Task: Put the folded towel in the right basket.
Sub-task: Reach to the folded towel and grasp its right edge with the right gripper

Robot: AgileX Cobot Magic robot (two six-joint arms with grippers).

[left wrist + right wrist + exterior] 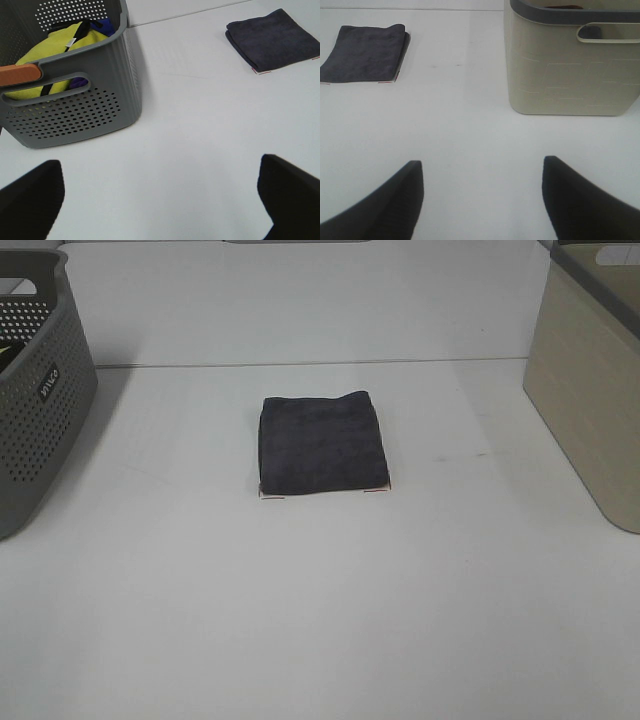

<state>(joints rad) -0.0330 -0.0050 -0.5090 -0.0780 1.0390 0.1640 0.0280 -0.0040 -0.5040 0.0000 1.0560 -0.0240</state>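
The towel (322, 443) lies on the table (320, 630), apart from the right basket (590, 390). Left tool (160, 175) and right tool (482, 165) gape, empty.

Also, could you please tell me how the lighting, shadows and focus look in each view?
Exterior high: soft, even light; the white table is bright, the dark towel sharp, the grey basket casts a faint shadow. Left wrist: the left gripper is blurred and dark, the rest in focus. Right wrist: the right gripper blurs likewise; the beige basket is crisp.
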